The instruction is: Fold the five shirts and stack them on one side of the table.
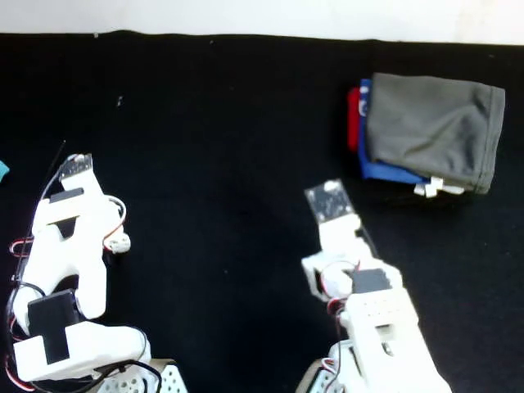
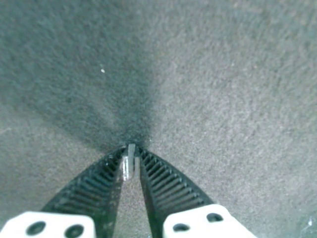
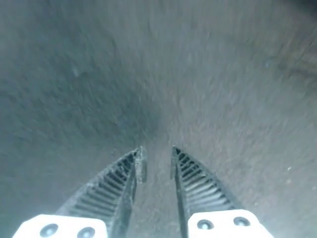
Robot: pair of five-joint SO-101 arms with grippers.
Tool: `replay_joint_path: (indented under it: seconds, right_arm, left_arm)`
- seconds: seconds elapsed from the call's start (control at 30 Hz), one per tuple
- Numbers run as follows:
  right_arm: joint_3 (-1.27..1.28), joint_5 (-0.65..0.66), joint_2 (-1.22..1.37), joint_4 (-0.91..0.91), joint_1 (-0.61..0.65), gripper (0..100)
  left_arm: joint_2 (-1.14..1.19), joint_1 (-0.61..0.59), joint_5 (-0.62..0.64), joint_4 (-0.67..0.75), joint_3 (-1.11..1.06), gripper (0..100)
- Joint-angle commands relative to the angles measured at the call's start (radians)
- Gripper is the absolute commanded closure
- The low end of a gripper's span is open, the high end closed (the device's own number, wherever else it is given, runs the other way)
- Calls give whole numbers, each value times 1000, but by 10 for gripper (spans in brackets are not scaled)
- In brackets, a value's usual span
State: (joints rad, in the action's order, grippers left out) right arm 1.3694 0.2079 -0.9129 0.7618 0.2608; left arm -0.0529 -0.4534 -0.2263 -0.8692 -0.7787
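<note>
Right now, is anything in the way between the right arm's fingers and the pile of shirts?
No, nothing I can see. Just bare black table lies between the right arm's fingers and the shirt pile.

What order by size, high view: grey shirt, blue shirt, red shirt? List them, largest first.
1. grey shirt, lying on top.
2. blue shirt, a strip beneath it.
3. red shirt, an edge sliver.
Blue and red are mostly covered; this ranks visible parts only.

No readable text, labels, numbers or signs anywhere.
</note>
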Motion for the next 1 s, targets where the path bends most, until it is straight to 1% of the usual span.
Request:
replay_joint_path:
  seconds: [0.0,0.13,0.4,0.43,0.5,0.57,0.67,0.7,0.77,0.87,0.97]
  right_arm:
    - [79,5,-22,-94,-36,908]
    - [186,3,-28,-177,-44,908]
    - [188,3,-27,-185,-65,908]
    - [188,3,-27,-185,-65,908]
    - [189,3,-27,-185,-65,908]
    - [189,3,-27,-185,-65,908]
    - [189,3,-27,-183,-65,908]
    - [189,3,-27,-183,-65,908]
    - [189,5,-27,-183,-65,908]
    - [189,6,-27,-183,-65,908]
    - [189,5,-27,-183,-64,908]
  left_arm:
    - [10,-5,11,34,12,991]
    - [10,-5,11,34,12,991]
    - [8,-12,11,34,15,991]
    - [1,-27,9,31,21,991]
    - [-30,-122,8,9,68,991]
    - [-70,-248,8,-69,154,987]
    - [-87,-417,-15,-229,341,985]
    - [-76,-467,-35,-282,423,975]
    - [-28,-558,-52,-368,585,925]
    - [101,-645,-58,-503,866,841]
    - [251,-676,-127,-614,1164,829]
